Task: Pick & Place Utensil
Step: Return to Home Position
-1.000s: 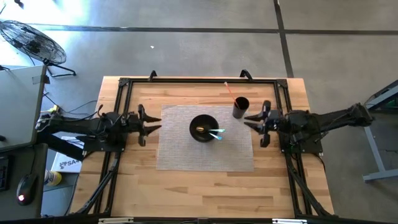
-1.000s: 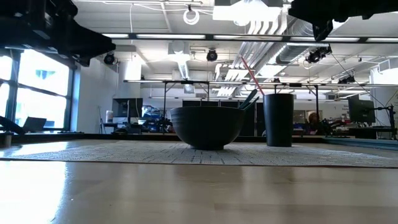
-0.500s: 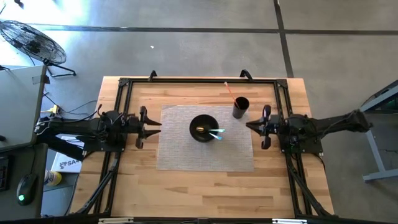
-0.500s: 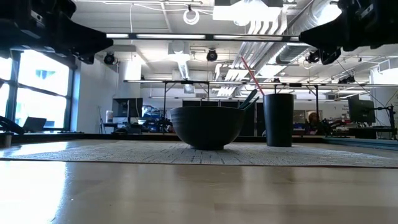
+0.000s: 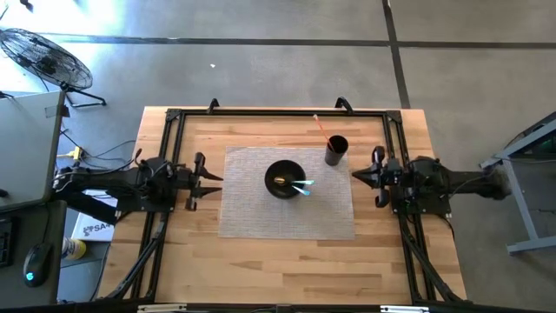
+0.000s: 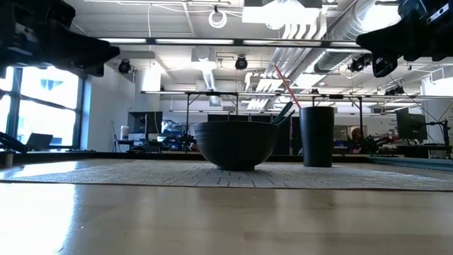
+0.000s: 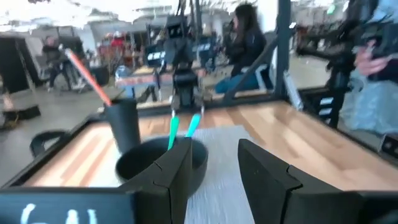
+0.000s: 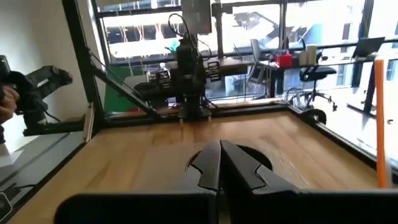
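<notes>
Mat [image 5: 261, 217], left tool [image 5: 211, 180], right tool [image 5: 360, 176] at edges

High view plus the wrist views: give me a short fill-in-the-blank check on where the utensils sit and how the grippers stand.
1. The orange straw stands in the black ____.
2. The green spoon and blue fork rest in the black bowl, which sits on the gray ____.
3. The left gripper, left of the bowl, is ____.
4. The right gripper, right of the bowl, is ____ on nothing.
Missing words: cup; mat; open; shut.
</notes>
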You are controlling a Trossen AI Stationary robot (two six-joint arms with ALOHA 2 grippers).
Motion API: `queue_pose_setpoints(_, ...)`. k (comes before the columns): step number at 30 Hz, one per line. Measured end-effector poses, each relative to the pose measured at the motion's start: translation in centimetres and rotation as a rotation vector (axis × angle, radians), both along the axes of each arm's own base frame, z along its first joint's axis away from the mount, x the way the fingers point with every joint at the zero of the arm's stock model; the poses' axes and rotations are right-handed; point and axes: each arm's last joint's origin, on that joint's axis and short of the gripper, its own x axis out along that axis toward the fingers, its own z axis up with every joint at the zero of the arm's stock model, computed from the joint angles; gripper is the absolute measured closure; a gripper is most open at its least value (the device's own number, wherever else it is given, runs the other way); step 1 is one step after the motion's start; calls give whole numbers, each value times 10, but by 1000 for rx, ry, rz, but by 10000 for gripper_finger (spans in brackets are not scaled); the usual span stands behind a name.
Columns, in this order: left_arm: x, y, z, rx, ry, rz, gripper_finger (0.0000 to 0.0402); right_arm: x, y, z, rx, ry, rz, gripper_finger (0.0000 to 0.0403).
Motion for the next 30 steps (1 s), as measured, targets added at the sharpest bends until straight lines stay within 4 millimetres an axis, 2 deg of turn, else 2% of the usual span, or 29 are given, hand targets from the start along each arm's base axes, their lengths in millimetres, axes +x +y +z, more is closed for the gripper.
queue_pose_setpoints(4,0,0,-1,1,9,5,273,0,0,-10,-24,-48,1,402)
queue_pose_setpoints(7,0,1,-2,1,15,35,273,3,-1,-29,-13,-18,-32,401)
queue_pose_setpoints(9,0,1,-3,1,24,40,273,3,-2,-33,13,28,-67,399)
queue_pose_setpoints(15,0,1,-12,-33,119,19,273,3,-3,-32,2,11,-87,396)
queue_pose_setpoints(22,0,1,-13,2,124,48,273,3,-3,-34,32,33,-85,396)
queue_pose_setpoints(30,0,0,-16,4,157,14,273,2,-6,-33,54,18,-189,394)
